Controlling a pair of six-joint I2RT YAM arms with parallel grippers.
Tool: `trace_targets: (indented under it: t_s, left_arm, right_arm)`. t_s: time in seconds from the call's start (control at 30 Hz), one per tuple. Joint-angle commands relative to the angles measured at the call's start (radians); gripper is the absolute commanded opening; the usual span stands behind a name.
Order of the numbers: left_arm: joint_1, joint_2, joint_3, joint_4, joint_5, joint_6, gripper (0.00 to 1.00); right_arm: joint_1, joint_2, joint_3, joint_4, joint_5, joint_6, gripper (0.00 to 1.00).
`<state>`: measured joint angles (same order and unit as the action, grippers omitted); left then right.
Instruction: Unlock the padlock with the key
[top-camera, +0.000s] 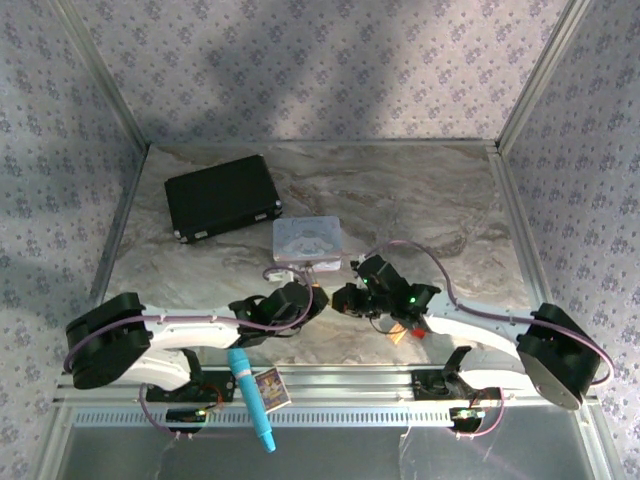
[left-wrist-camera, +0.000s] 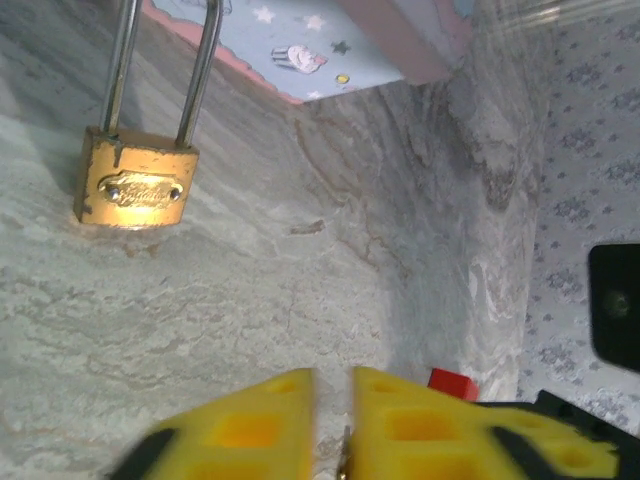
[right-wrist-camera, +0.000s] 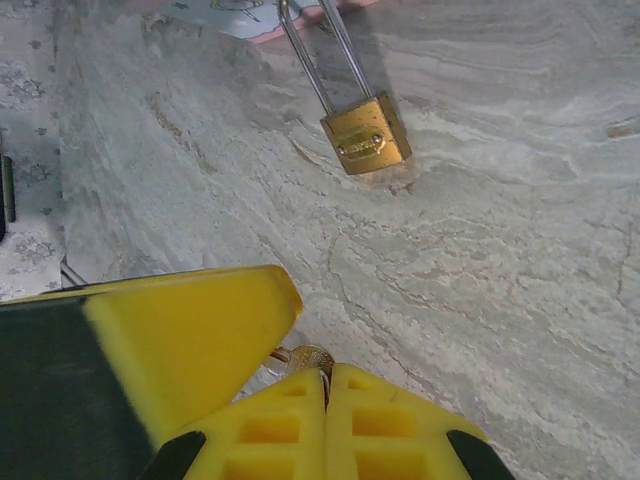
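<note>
Top: bringing left gripper (top-camera: 318, 299) and right gripper (top-camera: 341, 299) tip to tip, probably regripping. Left wrist: pinching shut on a sliver, likely the key (left-wrist-camera: 343, 464), padlock (left-wrist-camera: 133, 188) lying ahead, shackle reaching the tin (left-wrist-camera: 330, 40). Right wrist: clamping key, bow poking toward padlock.

Top view is evenly lit from above, a bit soft, and we note broad dim shadow bands on the wallpaper (top-camera: 330, 60) at 12 o'clock. Wrist views are bright; the padlock (left-wrist-camera: 133, 190) is sharp with a thin contact shadow, yellow fingers (left-wrist-camera: 240, 430) at 6 o'clock are blurred, and the key (right-wrist-camera: 308, 358) is soft.
</note>
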<state>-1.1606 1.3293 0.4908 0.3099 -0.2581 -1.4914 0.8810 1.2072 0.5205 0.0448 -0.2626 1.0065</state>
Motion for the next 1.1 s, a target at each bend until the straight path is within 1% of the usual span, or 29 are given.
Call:
trace_targets:
  t_s: [0.0, 0.03, 0.1, 0.13, 0.17, 0.23, 0.27, 0.37, 0.5, 0.53, 0.6, 0.67, 0.77, 0.87, 0.93, 1.07]
  left_arm:
    - [-0.008, -0.014, 0.014, -0.048, -0.02, 0.004, 0.0]
    - [-0.008, -0.017, 0.011, -0.044, -0.023, 0.005, 0.0]
    - [-0.008, -0.024, 0.004, -0.034, -0.027, 0.008, 0.0]
    - [-0.008, -0.033, -0.003, -0.03, -0.034, 0.011, 0.0]
    - [-0.007, -0.047, -0.013, -0.025, -0.043, 0.013, 0.0]
    - [0.0, -0.081, -0.037, 0.003, -0.049, 0.036, 0.0]
    - [0.01, -0.102, -0.048, 0.02, -0.043, 0.059, 0.0]
    - [0.048, -0.156, -0.076, 0.069, -0.003, 0.115, 0.0]
    - [0.099, -0.205, -0.137, 0.267, 0.084, 0.181, 0.0]
    - [0.106, -0.222, -0.145, 0.296, 0.099, 0.194, 0.0]
    - [0.111, -0.267, -0.15, 0.321, 0.109, 0.223, 0.0]
    - [0.113, -0.311, -0.15, 0.32, 0.111, 0.245, 0.0]
    - [0.117, -0.36, -0.166, 0.352, 0.112, 0.255, 0.0]
    - [0.124, -0.385, -0.163, 0.359, 0.127, 0.257, 0.0]
    - [0.125, -0.388, -0.161, 0.352, 0.129, 0.249, 0.0]
    - [0.127, -0.381, -0.185, 0.393, 0.123, 0.23, 0.0]
  right_arm:
    - [-0.004, 0.005, -0.005, 0.04, -0.015, 0.011, 0.0]
    - [-0.005, 0.002, -0.006, 0.044, -0.019, 0.005, 0.03]
    - [-0.004, -0.005, -0.002, 0.047, -0.027, -0.014, 0.17]
    - [-0.007, -0.016, -0.001, 0.039, -0.027, -0.028, 0.31]
    - [-0.009, -0.035, -0.002, 0.024, -0.015, -0.042, 0.48]
    - [-0.026, -0.086, -0.012, -0.015, 0.017, -0.053, 0.78]
    - [-0.043, -0.114, -0.024, -0.019, 0.015, -0.059, 0.98]
    - [-0.1, -0.195, -0.07, 0.06, 0.004, -0.052, 0.99]
    - [-0.142, -0.204, -0.103, 0.32, -0.113, 0.003, 0.94]
    - [-0.143, -0.19, -0.1, 0.372, -0.139, 0.017, 0.9]
    - [-0.137, -0.154, -0.082, 0.436, -0.178, 0.043, 0.77]
    - [-0.132, -0.113, -0.073, 0.496, -0.212, 0.072, 0.66]
    - [-0.121, -0.057, -0.076, 0.612, -0.252, 0.121, 0.62]
    - [-0.104, -0.025, -0.074, 0.678, -0.268, 0.142, 0.6]
    - [-0.095, -0.013, -0.076, 0.733, -0.277, 0.164, 0.56]
    - [-0.086, -0.009, -0.094, 0.805, -0.282, 0.227, 0.48]
